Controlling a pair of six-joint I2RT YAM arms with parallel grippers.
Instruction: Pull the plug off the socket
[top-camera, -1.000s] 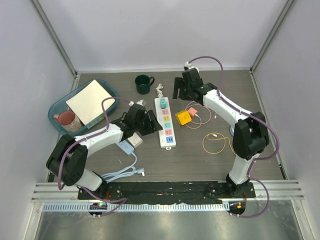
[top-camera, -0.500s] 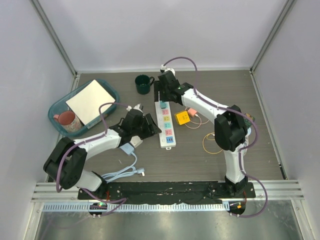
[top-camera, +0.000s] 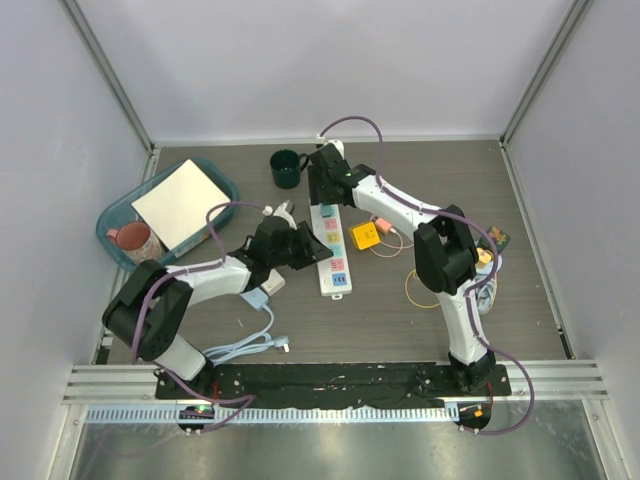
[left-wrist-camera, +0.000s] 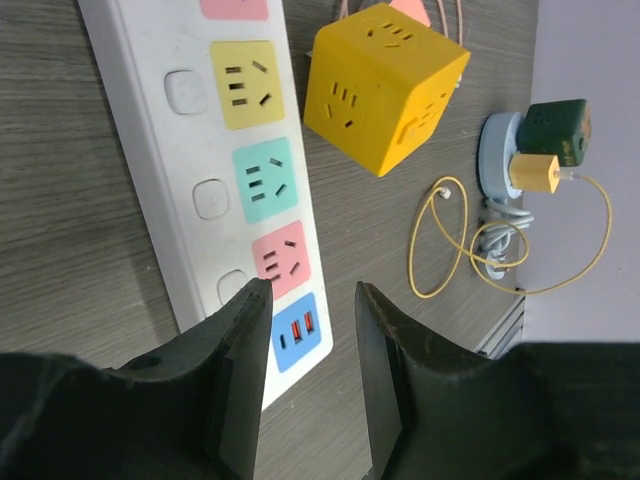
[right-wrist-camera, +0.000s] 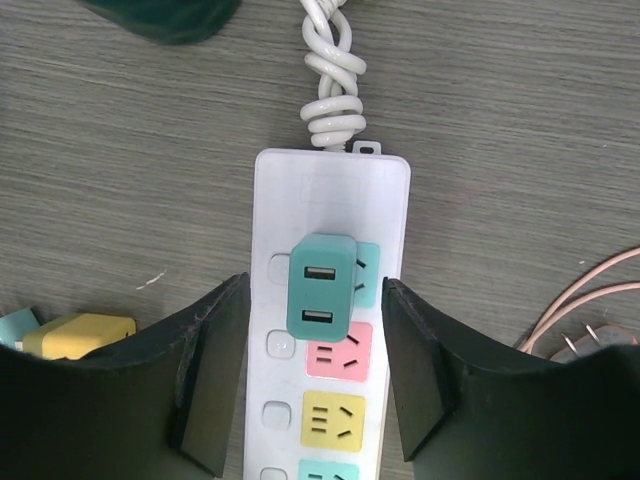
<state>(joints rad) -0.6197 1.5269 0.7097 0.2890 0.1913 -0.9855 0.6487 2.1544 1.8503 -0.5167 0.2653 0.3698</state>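
Note:
A white power strip (top-camera: 331, 262) with coloured sockets lies at the table's middle. A teal USB plug (top-camera: 326, 210) sits in its far teal socket. In the right wrist view the plug (right-wrist-camera: 321, 284) stands upright in the strip (right-wrist-camera: 330, 180). My right gripper (right-wrist-camera: 315, 292) is open and straddles the plug, with a gap on both sides; it also shows in the top view (top-camera: 325, 195). My left gripper (left-wrist-camera: 312, 295) is open and empty at the strip's left edge, near its middle; it also shows in the top view (top-camera: 305, 250).
A yellow cube adapter (top-camera: 366, 235) and pink cable lie right of the strip. A yellow cable loop (top-camera: 430, 285) lies farther right. A green mug (top-camera: 288, 168) stands behind the strip. A teal tray (top-camera: 115, 212) holds paper and a pink cup. A light blue adapter (top-camera: 253, 295) lies near my left arm.
My right arm has swung left from the back right to the strip's far end, over the teal plug. My left gripper has edged right toward the strip's middle.

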